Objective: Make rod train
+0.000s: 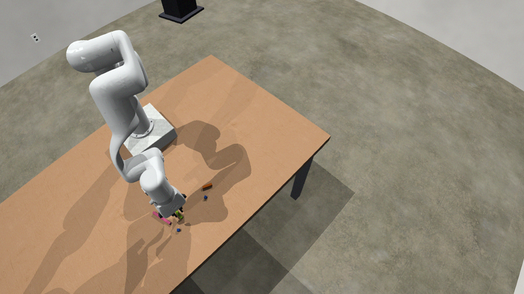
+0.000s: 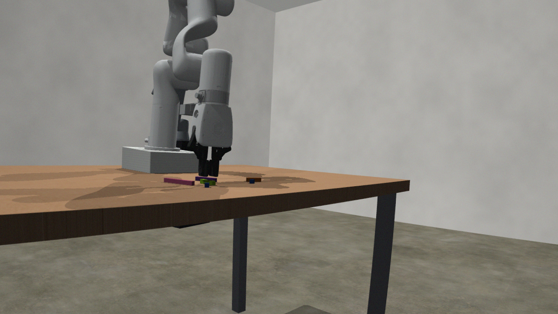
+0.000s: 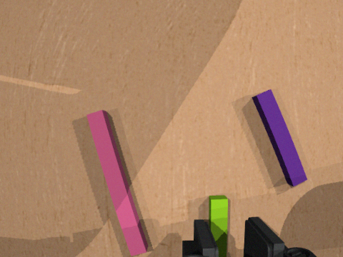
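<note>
Gripper (image 1: pixel 177 212) (image 2: pixel 208 175) (image 3: pixel 224 243) parted and empty, I hover low over the lime rod (image 1: pixel 179 215) (image 2: pixel 212 182) (image 3: pixel 219 211), fingers either side of its line, probably to pinch its long sides. Orange (image 1: pixel 207 185) (image 2: pixel 253 179), its likely partner for nine, lies flat, well apart.

On the wooden table (image 1: pixel 271 133) (image 2: pixel 331 183) (image 3: pixel 179 143) lie a pink rod (image 1: pixel 166 220) (image 2: pixel 178 181) (image 3: pixel 114 171), a purple rod (image 2: pixel 199 178) (image 3: pixel 280 139), a lime rod (image 1: pixel 179 215) (image 2: pixel 210 182) (image 3: pixel 219 210), an orange rod (image 1: pixel 207 186) (image 2: pixel 253 179) and two blue rods (image 1: pixel 178 230) (image 2: pixel 206 185).

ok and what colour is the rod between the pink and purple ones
Lime green; the wrist view shows it best.
</note>
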Controlling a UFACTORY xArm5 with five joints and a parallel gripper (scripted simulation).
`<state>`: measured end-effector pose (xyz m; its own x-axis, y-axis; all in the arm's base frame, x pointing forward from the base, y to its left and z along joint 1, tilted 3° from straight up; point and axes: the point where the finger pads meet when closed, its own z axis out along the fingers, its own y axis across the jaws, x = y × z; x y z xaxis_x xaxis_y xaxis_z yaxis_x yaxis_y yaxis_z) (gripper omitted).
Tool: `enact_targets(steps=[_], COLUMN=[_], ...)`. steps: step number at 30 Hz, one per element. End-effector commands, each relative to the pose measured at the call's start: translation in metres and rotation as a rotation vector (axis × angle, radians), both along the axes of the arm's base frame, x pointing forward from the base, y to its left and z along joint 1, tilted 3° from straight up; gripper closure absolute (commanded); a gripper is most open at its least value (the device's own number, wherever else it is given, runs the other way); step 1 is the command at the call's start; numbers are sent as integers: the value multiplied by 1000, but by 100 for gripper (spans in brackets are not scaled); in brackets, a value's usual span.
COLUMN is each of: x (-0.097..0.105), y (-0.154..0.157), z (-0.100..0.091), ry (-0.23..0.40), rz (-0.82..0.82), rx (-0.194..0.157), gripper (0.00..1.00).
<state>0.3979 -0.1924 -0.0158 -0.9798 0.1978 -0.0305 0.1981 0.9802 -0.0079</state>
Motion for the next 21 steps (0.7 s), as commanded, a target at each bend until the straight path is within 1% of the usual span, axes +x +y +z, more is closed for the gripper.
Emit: enact_targets(steps=[1, 21], x=[1, 1], y=[-1, -1], z=[-1, -2], ry=[-3, -3], rz=[0, 0], rx=[-2, -2], gripper=[76, 76])
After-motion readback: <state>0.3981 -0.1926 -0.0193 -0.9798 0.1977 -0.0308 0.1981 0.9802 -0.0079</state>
